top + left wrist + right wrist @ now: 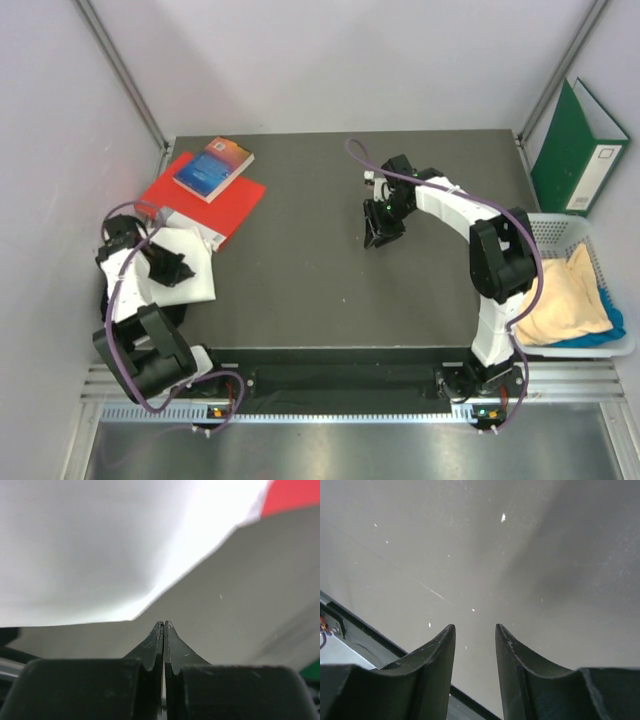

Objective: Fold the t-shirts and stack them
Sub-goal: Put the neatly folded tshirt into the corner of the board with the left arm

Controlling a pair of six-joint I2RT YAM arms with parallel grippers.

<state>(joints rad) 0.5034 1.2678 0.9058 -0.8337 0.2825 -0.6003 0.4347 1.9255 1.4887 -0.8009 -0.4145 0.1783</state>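
Observation:
A white t-shirt (188,265) lies folded at the table's left edge, partly over a red book (215,208). My left gripper (168,266) sits over it, jaws shut. In the left wrist view the fingertips (164,625) are pressed together with nothing seen between them, and the white cloth (100,545) covers the upper left of the view. My right gripper (381,236) hangs over bare table in the middle right, open and empty (475,627). A pale yellow t-shirt (565,295) and a blue one (606,331) lie in the basket on the right.
A blue book (213,167) rests on the red book at the back left. The white mesh basket (560,222) stands off the table's right edge, with a green binder (580,145) leaning behind it. A corner of the red book (295,495) shows in the left wrist view.

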